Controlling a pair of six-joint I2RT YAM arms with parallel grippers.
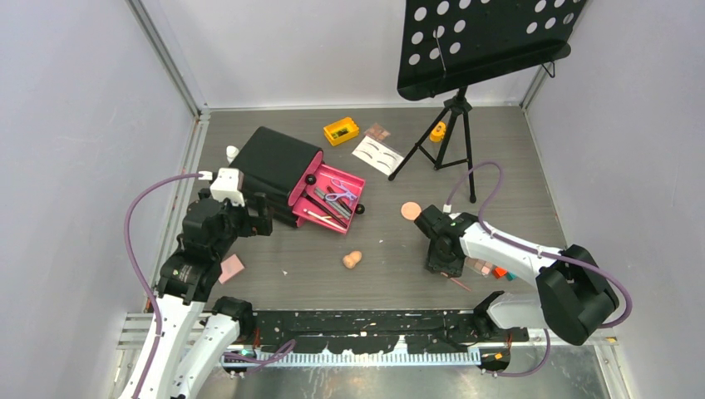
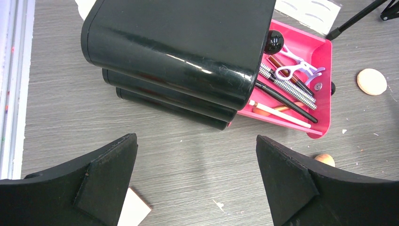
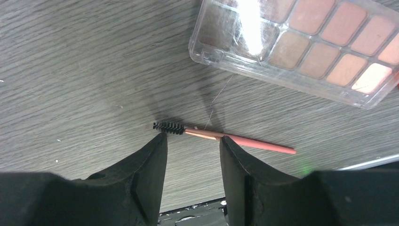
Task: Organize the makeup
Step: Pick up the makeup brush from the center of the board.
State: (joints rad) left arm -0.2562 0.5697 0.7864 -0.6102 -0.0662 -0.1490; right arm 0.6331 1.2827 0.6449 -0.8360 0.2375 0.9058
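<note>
A thin pink spoolie brush (image 3: 244,140) (image 1: 460,284) lies flat on the table, right across the tips of my right gripper (image 3: 193,138) (image 1: 441,264). The jaws stand open a little, with the right fingertip touching the handle; the brush is between them. A clear brown palette (image 3: 301,52) lies just beyond. My left gripper (image 2: 196,139) (image 1: 256,219) is wide open and holds nothing, facing the black chest (image 2: 179,42) (image 1: 274,162). Its open pink drawer (image 2: 324,49) (image 1: 357,184) holds brushes and lilac scissors (image 2: 296,70).
A round peach sponge (image 1: 410,210), an egg-shaped sponge (image 1: 352,259), a pink pad (image 1: 231,268), small coloured blocks (image 1: 499,272), the eyebrow card (image 1: 377,155) and a yellow box (image 1: 341,130) lie loose. The music stand's tripod (image 1: 453,137) stands at the back right.
</note>
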